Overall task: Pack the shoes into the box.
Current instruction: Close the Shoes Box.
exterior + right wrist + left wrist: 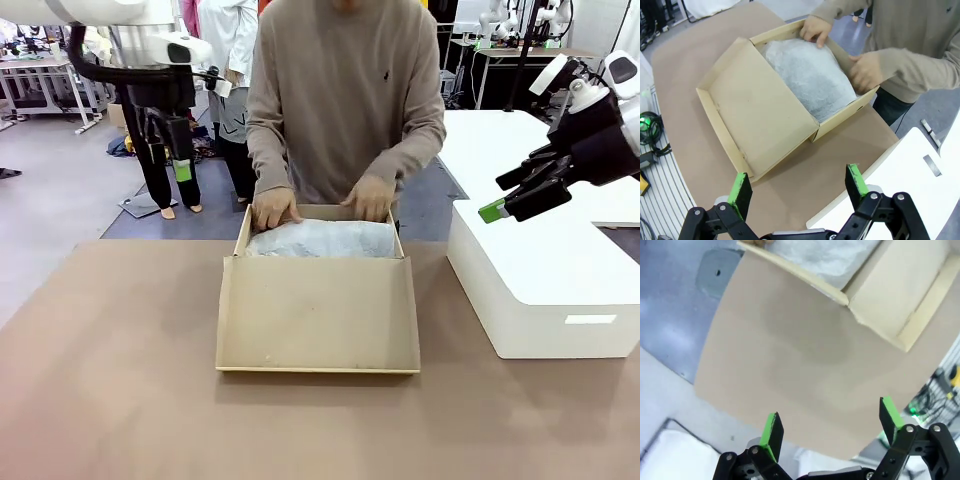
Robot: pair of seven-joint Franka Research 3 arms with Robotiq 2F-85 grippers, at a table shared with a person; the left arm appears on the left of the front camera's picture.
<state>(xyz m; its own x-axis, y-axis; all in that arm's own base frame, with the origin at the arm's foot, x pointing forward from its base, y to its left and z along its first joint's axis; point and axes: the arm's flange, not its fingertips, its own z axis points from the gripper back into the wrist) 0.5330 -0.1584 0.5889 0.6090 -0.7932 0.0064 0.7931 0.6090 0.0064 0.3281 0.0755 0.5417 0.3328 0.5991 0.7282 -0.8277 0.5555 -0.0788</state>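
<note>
- The box point(318, 315) is set on the middle of the desk point(110, 380), with its flap lid laid open and flat toward the robot's side
- The box's inside is covered by crumpled white tissue paper point(320, 240), and whatever lies beneath it is hidden
- The paper is pressed down at the far rim by a person's hand point(273, 208) and that person's other hand point(370, 197); their fingertips are partly hidden behind the box wall
- The robot's left hand point(175, 165) is held in the air above the desk's left part; from the front it is seen nearly edge-on, so its gap is hard to judge
- In the left wrist view its fingers are seen spread wide with nothing between them, above bare desk, and the box is cut off by the top edge
- The robot's right hand point(500, 196) is held over a white block point(540, 290); in the right wrist view its fingers are seen spread and empty, with the whole box visible
</note>
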